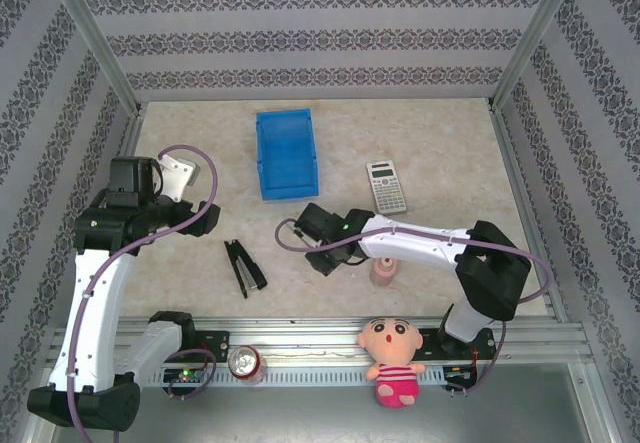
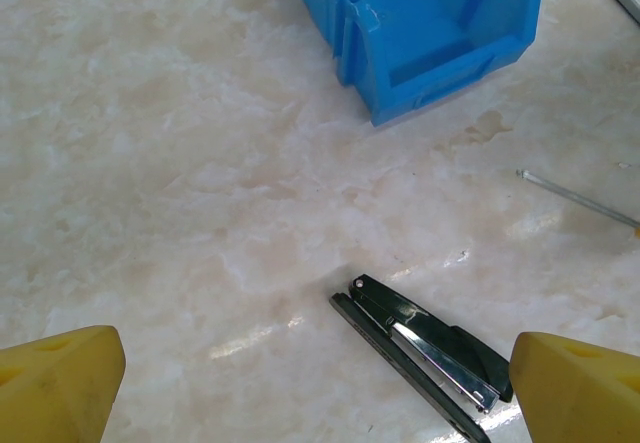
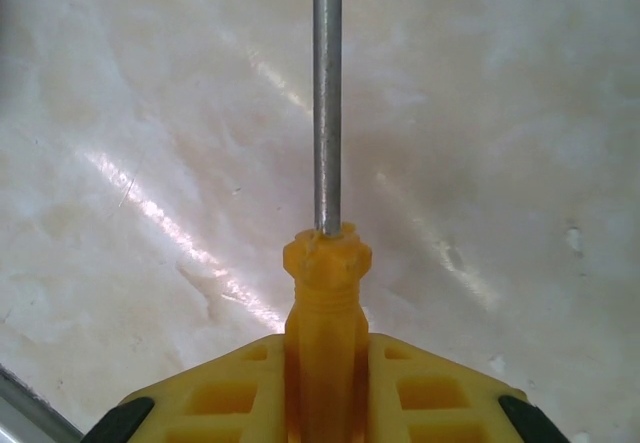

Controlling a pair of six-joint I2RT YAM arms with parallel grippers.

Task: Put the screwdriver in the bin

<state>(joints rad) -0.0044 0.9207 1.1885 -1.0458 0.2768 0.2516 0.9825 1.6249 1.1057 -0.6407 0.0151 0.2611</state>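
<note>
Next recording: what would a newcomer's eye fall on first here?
The bright blue bin at the far middle of the table stands out first. Then comes the right gripper, shut on the screwdriver by its orange-yellow handle, shaft pointing away. A cartoon doll sits at the near edge.

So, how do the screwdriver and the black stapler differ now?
The slim silver-shafted, orange-handled screwdriver is clamped by its handle in the right end effector; the black hinged stapler lies free on the marbled table before the open left end effector. The screwdriver is thin and round; the stapler is broader and flatter. Both are outside the bright blue plastic bin.
</note>
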